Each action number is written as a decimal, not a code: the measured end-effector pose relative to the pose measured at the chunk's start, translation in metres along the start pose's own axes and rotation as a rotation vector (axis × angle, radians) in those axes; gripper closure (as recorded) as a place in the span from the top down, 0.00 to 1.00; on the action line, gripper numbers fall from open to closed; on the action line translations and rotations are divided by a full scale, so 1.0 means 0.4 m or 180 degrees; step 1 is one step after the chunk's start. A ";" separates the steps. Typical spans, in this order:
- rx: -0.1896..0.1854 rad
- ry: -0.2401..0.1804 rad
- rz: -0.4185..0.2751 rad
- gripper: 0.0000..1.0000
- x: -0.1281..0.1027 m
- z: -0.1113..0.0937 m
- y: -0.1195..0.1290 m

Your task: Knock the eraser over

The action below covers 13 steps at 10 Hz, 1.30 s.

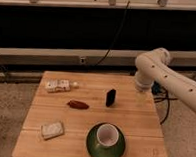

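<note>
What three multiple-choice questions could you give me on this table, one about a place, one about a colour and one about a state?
1. Where is the eraser?
A) inside the bowl
B) right of the dark red item
C) at the table's front left corner

2. What colour is the bowl?
A) blue
B) green
C) yellow

3. How is the eraser?
A) upright
B) lying flat
C) held in the pincer

Answers:
1 B, it stands right of the dark red item, behind the bowl.
2 B, its rim is green.
3 A, it stands on end, while the pincer hangs apart to its right, near the table's back right corner.
</note>
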 end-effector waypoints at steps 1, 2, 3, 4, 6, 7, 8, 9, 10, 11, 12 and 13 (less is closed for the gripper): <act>-0.0003 -0.0009 -0.0020 0.80 -0.013 0.009 -0.005; -0.0005 -0.0024 -0.0037 0.80 -0.034 0.019 -0.012; -0.0006 -0.0030 -0.0044 0.80 -0.038 0.025 -0.016; -0.0009 -0.0034 -0.0050 0.80 -0.042 0.031 -0.018; -0.0004 -0.0046 -0.0062 0.80 -0.034 0.052 -0.029; -0.0003 -0.0062 -0.0083 0.80 -0.048 0.064 -0.038; 0.0001 -0.0088 -0.0105 0.78 -0.073 0.078 -0.051; 0.0003 -0.0088 -0.0101 0.70 -0.074 0.081 -0.056; 0.0001 -0.0091 -0.0097 0.61 -0.068 0.085 -0.059; 0.0007 -0.0100 -0.0115 0.48 -0.073 0.089 -0.071; 0.0004 -0.0124 -0.0130 0.40 -0.086 0.097 -0.081; 0.0005 -0.0144 -0.0136 0.30 -0.099 0.104 -0.094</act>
